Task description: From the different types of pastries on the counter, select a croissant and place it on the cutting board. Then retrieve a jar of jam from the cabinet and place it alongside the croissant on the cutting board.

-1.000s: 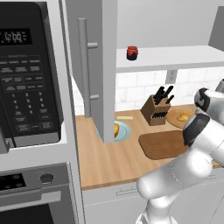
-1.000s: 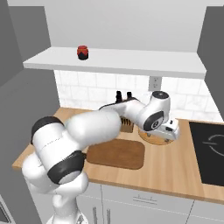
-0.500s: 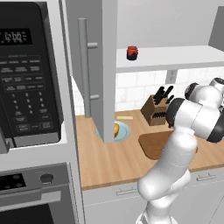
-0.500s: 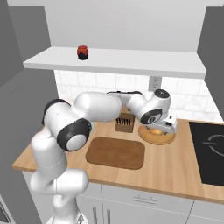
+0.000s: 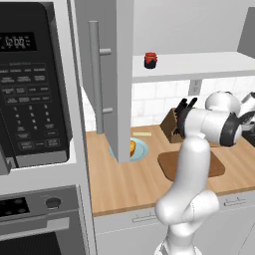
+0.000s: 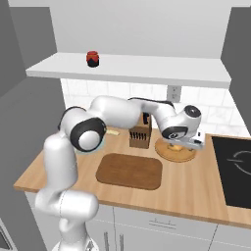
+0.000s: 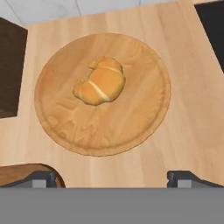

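Note:
The croissant, golden-tan and lumpy, lies on a round tan wooden disc. My gripper hangs open above the disc, its fingertips spread wide and nothing between them. From the right base the gripper is over the disc, right of the dark brown cutting board. The jar of jam, black with a red lid, stands on the white shelf of the open cabinet. A brighter orange-yellow pastry sits on a blue plate on the counter.
A dark knife block stands just left of the disc, against the tiled wall. A black cooktop lies to the right. The black microwave and an oven fill the far left. The cabinet's bar handle juts forward.
The arm has swung round and folded back to the left while the hand stayed over the round disc. The gripper is still open.

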Motion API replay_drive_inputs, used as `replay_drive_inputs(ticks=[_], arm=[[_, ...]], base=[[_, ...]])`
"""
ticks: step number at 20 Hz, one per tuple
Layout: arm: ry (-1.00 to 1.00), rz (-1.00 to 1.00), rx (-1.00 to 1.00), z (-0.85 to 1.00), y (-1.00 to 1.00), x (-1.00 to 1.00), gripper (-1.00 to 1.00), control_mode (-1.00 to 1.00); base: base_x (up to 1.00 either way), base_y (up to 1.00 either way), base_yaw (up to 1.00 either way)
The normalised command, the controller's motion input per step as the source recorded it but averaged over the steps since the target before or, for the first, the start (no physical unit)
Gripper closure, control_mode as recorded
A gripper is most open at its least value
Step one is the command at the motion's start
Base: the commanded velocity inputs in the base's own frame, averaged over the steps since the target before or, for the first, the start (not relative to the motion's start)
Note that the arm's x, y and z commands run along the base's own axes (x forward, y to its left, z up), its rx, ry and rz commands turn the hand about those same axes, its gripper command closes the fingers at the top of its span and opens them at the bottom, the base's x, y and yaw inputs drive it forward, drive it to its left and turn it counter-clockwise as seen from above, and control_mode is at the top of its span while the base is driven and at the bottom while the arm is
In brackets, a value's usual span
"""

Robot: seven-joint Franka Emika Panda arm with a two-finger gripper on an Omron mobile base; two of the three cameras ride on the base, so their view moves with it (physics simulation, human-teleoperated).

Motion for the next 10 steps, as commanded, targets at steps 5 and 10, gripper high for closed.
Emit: replay_drive_inputs(ticks=[5, 10], arm=[[0.03, -0.19, 0.01, 0.0, 0.0, 0.38, -1.0, -1.0], [0.0, -0.21, 0.07, 0.0, 0.04, 0.42, -1.0, -1.0]], base=[[0.0, 0.0, 0.0], [0.0, 0.0, 0.0]])
